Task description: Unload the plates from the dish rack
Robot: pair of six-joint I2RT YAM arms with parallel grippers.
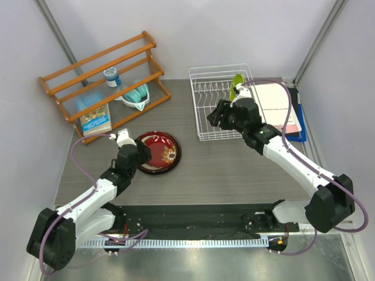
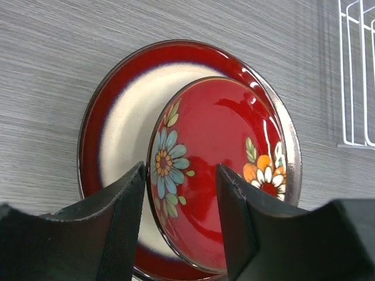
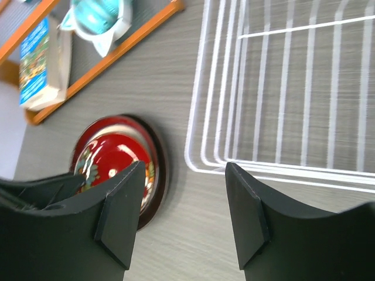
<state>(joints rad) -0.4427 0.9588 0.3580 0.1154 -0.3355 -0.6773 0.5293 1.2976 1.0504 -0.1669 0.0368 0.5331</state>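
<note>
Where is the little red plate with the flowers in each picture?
Top external: the flowered red plate lies left of centre, on top of a bigger plate.
Left wrist: it fills the middle of the picture.
Right wrist: it is in the lower left.
Shared landmark: the white dish rack, to the plate's right in every view.

You've got bright, even light from overhead on the table (image 1: 234, 170), with only soft, short shadows under the arms. Watch the glare: white highlights streak the glossy patterned red plate (image 2: 217, 146) in your left wrist view. The left gripper (image 2: 180, 167) sits dark and soft-edged close to the lens, the right gripper (image 3: 184, 165) likewise. The metal strip (image 1: 205, 263) at the near edge shines pale.
</note>
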